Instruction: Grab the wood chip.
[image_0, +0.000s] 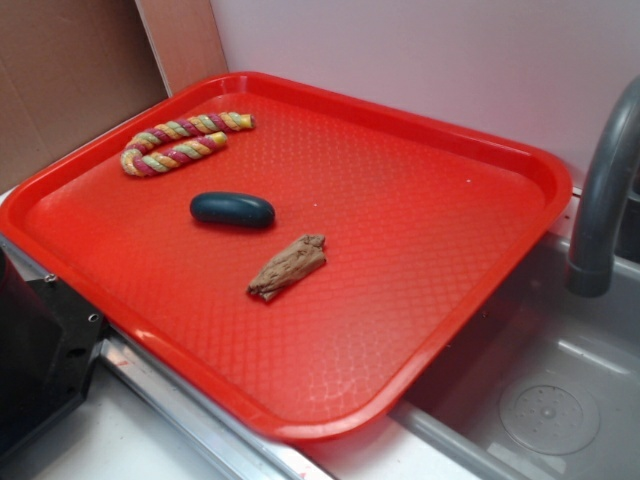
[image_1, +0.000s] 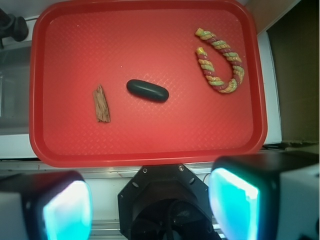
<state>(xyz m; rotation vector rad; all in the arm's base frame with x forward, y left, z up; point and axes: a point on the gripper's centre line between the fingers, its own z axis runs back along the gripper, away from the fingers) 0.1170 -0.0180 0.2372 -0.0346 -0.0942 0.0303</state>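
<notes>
The wood chip (image_0: 288, 267) is a small rough brown chunk lying flat near the middle of the red tray (image_0: 470, 190). In the wrist view it (image_1: 101, 103) lies at the tray's left part, well ahead of me. My gripper (image_1: 150, 205) is open and empty, high above the near edge of the tray (image_1: 150, 150), its two teal-padded fingers (image_1: 232, 202) wide apart at the bottom of the view. The gripper does not show in the exterior view.
A smooth dark teal oval object (image_0: 232, 209) lies just beside the chip, also seen from the wrist (image_1: 147, 90). A striped multicoloured rope (image_0: 183, 141) is curled at the tray's far corner. A grey sink (image_0: 550, 400) and tap (image_0: 605, 200) are at the right. The black robot base (image_0: 40, 350) is at the left.
</notes>
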